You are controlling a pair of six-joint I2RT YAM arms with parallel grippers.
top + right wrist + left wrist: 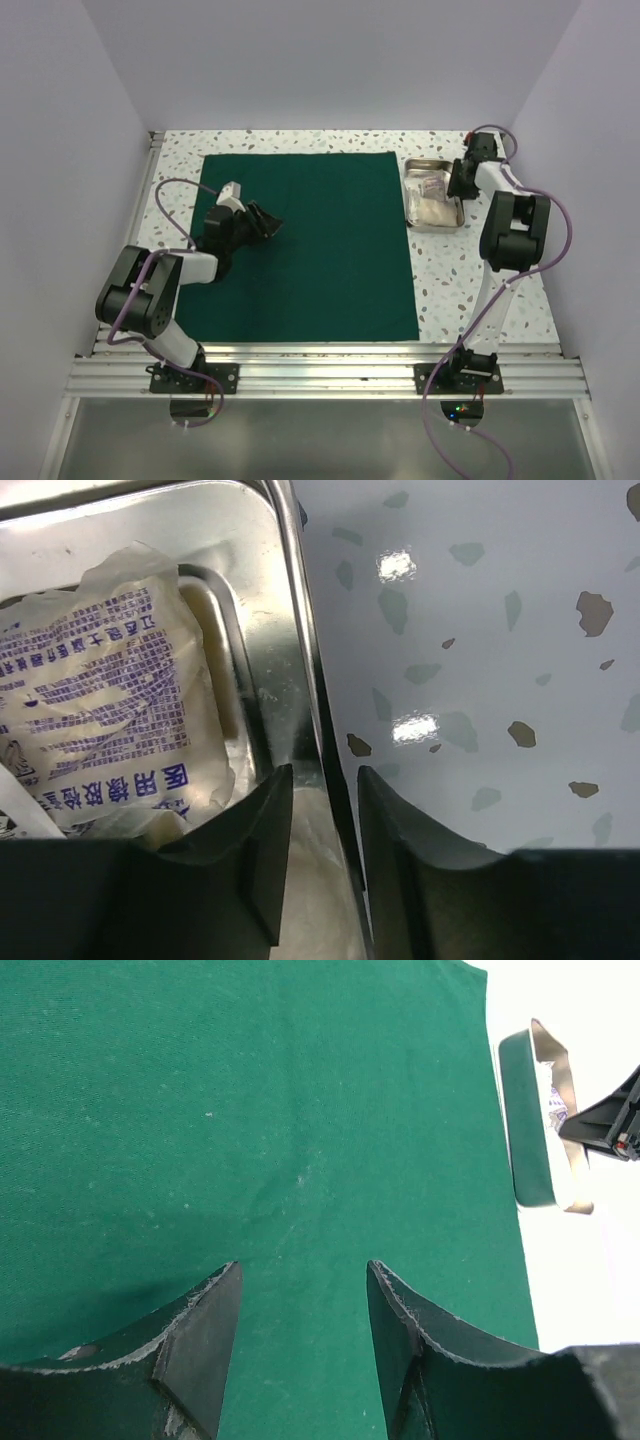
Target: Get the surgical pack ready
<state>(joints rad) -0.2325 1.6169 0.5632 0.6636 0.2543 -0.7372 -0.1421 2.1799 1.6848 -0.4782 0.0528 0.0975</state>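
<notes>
The surgical pack [310, 245] is a dark green fabric sheet lying flat and square on the table. In the left wrist view it [260, 1110] fills most of the frame. My left gripper [268, 222] is open and empty, low over the sheet's left part, with bare fabric between its jaws [304, 1265]. My right gripper [462, 182] is at the right rim of the small steel tray [407, 195]. In the right wrist view its jaws [325, 772] are narrowly open astride that rim [290, 600], one finger inside the tray and one outside.
The tray holds a printed white packet [110, 700] and white gauze [320, 880]. It stands on the speckled table [480, 300] just right of the sheet, and its side [528, 1120] shows in the left wrist view. White walls enclose the table on three sides.
</notes>
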